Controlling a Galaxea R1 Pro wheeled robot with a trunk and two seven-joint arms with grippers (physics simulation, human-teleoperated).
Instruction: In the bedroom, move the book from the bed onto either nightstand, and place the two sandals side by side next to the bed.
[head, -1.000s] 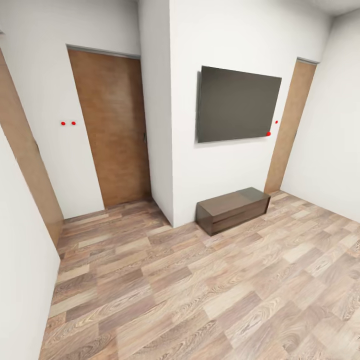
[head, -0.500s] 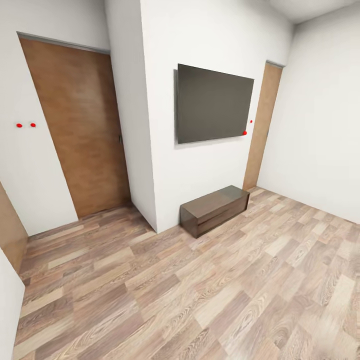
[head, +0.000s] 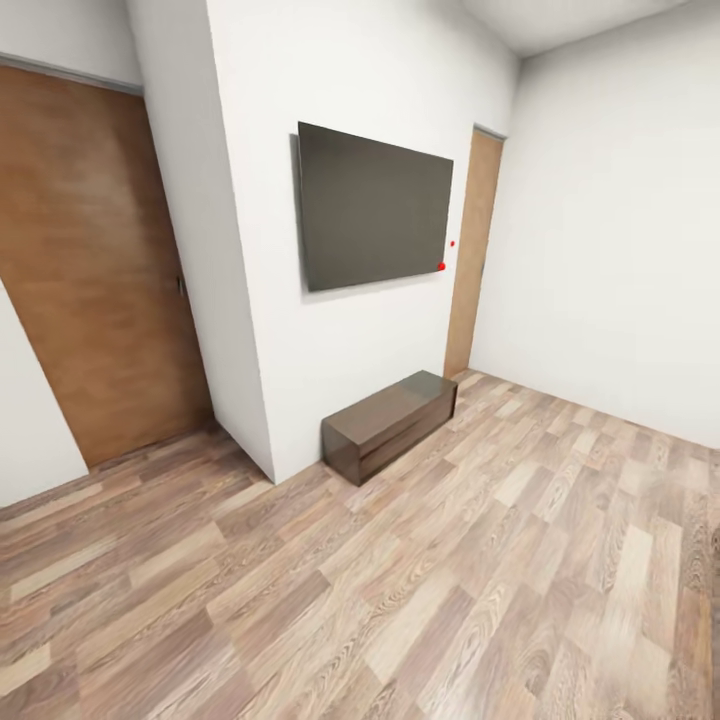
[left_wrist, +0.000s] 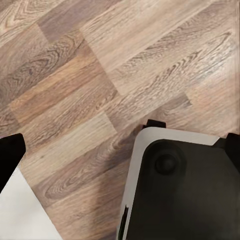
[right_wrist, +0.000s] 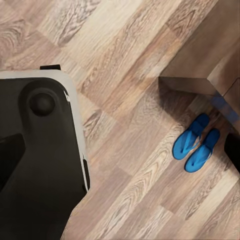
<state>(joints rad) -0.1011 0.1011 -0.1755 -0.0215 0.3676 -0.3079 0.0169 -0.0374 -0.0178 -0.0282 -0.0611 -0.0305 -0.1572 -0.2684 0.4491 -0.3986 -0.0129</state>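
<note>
The two blue sandals (right_wrist: 196, 143) lie side by side on the floor (right_wrist: 130, 125) in the right wrist view, nearer the right arm; neither hand's opening can be told.

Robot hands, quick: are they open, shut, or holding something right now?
Left tool: cannot be told from these pictures.
Right tool: cannot be told either; nothing shows it holding the sandals, which lie on the floor.

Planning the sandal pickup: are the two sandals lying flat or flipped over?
Flat, straps up. The right wrist view shows the two sandals side by side on the wood floor, straps visible on top.
</note>
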